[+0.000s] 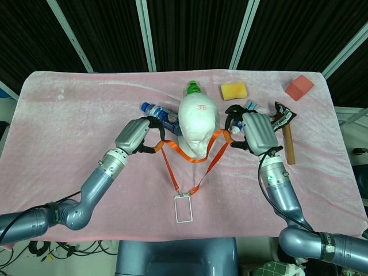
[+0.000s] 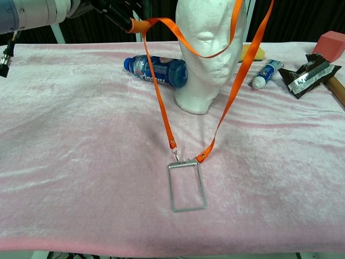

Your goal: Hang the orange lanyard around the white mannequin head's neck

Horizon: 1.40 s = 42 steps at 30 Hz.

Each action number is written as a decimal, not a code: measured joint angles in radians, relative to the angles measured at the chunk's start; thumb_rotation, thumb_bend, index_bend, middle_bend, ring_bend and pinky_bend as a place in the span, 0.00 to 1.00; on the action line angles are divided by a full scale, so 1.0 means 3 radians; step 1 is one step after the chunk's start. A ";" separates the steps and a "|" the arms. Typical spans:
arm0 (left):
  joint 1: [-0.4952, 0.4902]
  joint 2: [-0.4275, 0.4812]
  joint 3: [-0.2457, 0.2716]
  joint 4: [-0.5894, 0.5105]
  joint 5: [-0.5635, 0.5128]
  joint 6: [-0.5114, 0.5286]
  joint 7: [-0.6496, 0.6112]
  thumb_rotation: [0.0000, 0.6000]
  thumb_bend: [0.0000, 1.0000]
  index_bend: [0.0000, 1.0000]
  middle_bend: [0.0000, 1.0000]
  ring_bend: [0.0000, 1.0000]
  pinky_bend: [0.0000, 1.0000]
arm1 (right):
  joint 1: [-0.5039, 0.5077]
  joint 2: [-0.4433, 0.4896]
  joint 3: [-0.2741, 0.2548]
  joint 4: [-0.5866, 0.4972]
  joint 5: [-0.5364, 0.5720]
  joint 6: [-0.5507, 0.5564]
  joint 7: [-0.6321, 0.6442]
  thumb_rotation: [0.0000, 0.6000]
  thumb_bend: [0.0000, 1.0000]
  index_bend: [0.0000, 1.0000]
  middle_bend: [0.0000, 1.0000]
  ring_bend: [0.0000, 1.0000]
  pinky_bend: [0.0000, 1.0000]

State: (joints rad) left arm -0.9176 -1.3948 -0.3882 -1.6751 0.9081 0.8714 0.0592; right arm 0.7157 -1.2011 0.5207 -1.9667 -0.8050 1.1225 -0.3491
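Observation:
The white mannequin head (image 1: 198,121) stands upright mid-table on the pink cloth. My left hand (image 1: 138,137) pinches the orange lanyard (image 1: 192,156) just left of the head; in the chest view the left hand (image 2: 116,8) is at the top edge. My right hand (image 1: 256,133) grips the strap on the head's right and is out of the chest view. The lanyard (image 2: 161,102) loop sags across the mannequin head's (image 2: 207,70) face. Both straps run down to the clear badge holder (image 2: 186,186), which lies on the cloth in front.
A blue water bottle (image 1: 160,115) lies left of the head, and a green-capped bottle (image 1: 193,87) stands behind it. A yellow sponge (image 1: 233,91), toothpaste tube (image 2: 267,73), brown wrapper (image 2: 310,73), hammer (image 1: 289,146) and red block (image 1: 299,87) lie to the right.

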 measured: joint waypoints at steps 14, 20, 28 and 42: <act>-0.0047 0.0082 -0.0243 0.0161 -0.0358 -0.0016 -0.0265 1.00 0.47 0.67 0.47 0.24 0.26 | 0.0217 0.0215 0.0199 0.0434 0.0544 -0.0362 0.0343 1.00 0.49 0.80 0.32 0.40 0.35; -0.0060 0.0125 -0.0274 0.0203 -0.0447 -0.0144 -0.0388 1.00 0.46 0.67 0.47 0.24 0.26 | 0.0283 0.0238 0.0174 0.0607 0.0613 -0.0416 0.0419 1.00 0.49 0.80 0.32 0.40 0.35; -0.0103 0.0070 -0.0354 0.0241 -0.0502 -0.0171 -0.0597 1.00 0.46 0.67 0.47 0.24 0.27 | 0.0372 0.0278 0.0161 0.0842 0.0738 -0.0579 0.0547 1.00 0.49 0.80 0.32 0.40 0.35; -0.0237 -0.0144 -0.0414 0.0524 -0.0665 -0.0046 -0.0636 1.00 0.45 0.67 0.48 0.24 0.28 | 0.0685 0.0242 0.0137 0.1258 0.0946 -0.0876 0.0665 1.00 0.49 0.81 0.32 0.41 0.35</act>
State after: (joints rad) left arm -0.9886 -1.4381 -0.5123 -1.5180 0.7085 0.8576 -0.1315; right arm 0.9212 -1.1286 0.5617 -1.5893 -0.5213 0.8596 -0.1495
